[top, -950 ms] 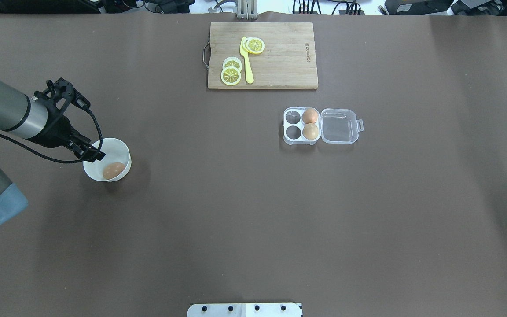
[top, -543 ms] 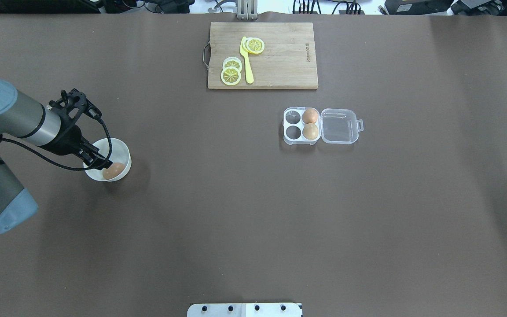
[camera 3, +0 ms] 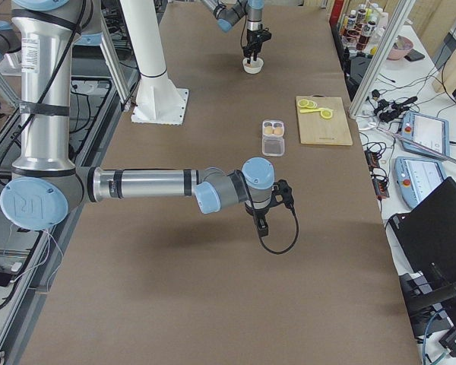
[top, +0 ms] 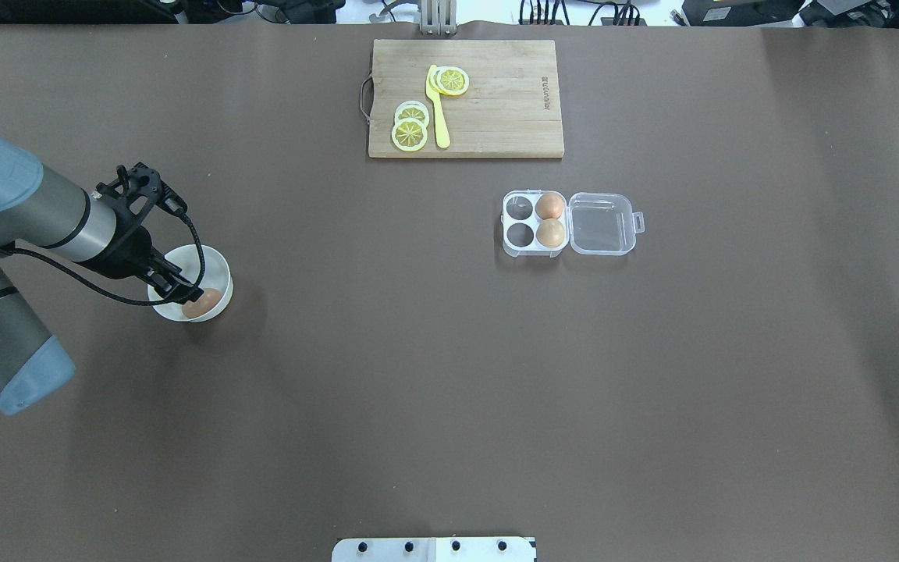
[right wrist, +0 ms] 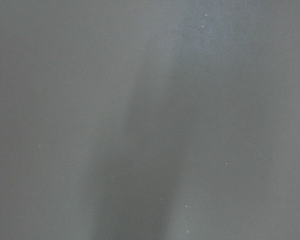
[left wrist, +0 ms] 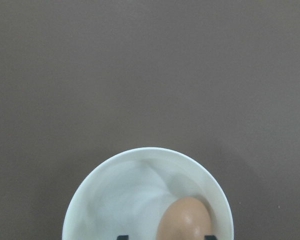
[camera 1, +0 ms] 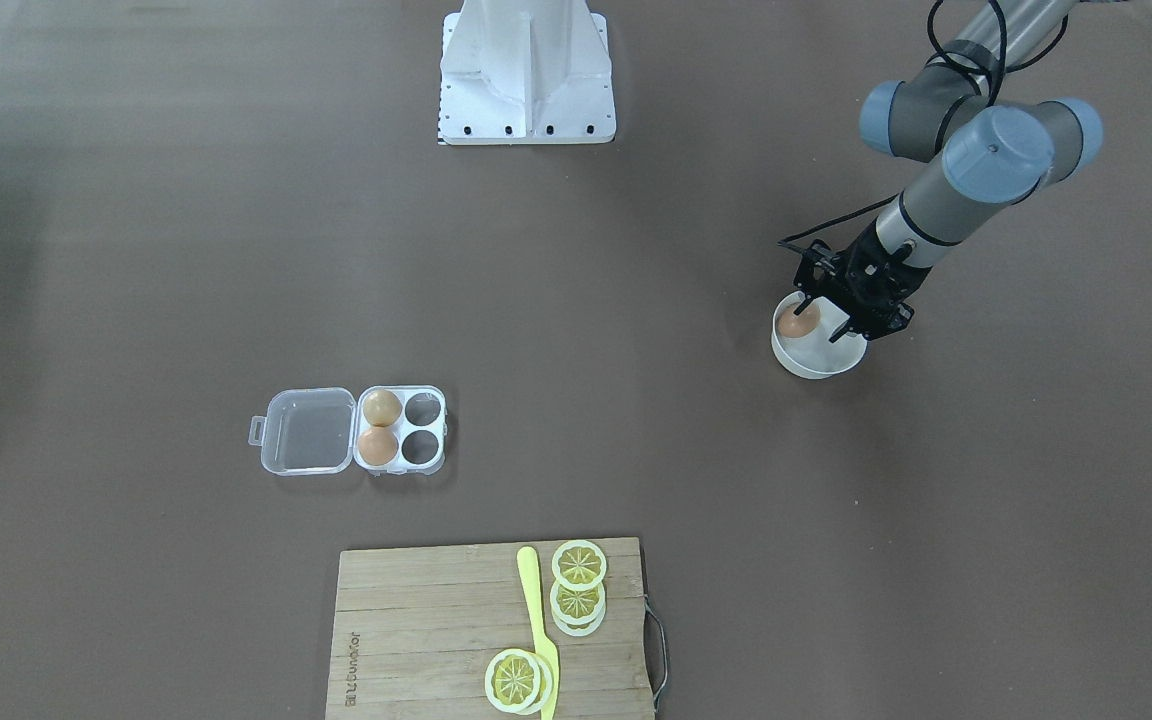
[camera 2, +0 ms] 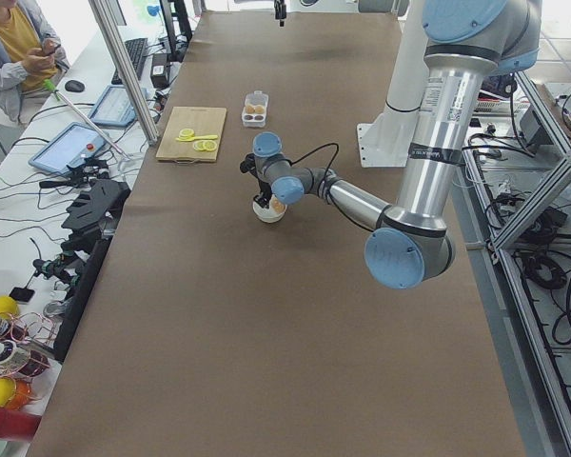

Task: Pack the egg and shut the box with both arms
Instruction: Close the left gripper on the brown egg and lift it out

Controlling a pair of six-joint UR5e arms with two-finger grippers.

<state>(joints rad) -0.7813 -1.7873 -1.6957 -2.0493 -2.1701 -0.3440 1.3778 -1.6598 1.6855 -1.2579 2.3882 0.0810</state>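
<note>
Closing now risks squirting the egg (left wrist: 184,220) aside: it sits nearer one finger of the spread left gripper (top: 182,292), within the bowl (left wrist: 90,200). Unclear how the right gripper (camera 3: 261,222) stands.

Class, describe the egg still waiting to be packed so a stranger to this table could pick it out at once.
Find the left arm, reaching down to a round white bowl at the robot's left end of the table. The egg lies alone inside that bowl. The other two eggs sit in cells of the clear box.
</note>
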